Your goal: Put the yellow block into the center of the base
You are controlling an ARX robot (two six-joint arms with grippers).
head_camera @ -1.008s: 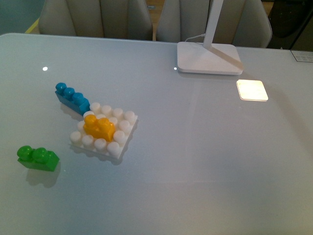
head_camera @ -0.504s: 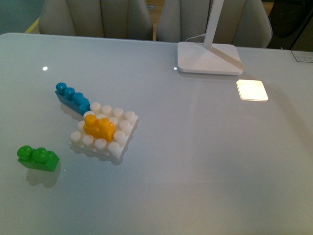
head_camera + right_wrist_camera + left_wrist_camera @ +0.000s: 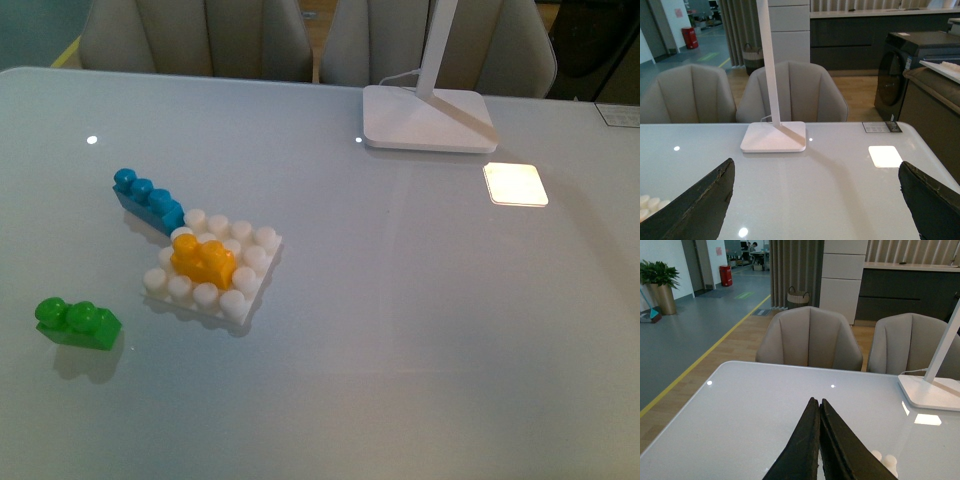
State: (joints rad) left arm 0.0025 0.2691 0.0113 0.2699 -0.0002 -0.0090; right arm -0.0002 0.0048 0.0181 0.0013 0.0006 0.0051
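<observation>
Nothing has moved since earlier: the yellow block (image 3: pixel 203 260) sits on the base (image 3: pixel 256 282) center, left of the counter's (image 3: pixel 420 330) middle. Left gripper (image 3: pixel 816 405) pressed together, right gripper (image 3: pixel 815 200) spread wide; only checking the seating seems left.

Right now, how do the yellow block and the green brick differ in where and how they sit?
The yellow block sits on the studs of the white base, near its center; the green brick lies on the bare table, apart from the base and nearer the robot's left. The yellow block is ringed by white studs; the green brick touches nothing else. Both are small two-stud bricks, upright, and no pincer holds either.
</observation>
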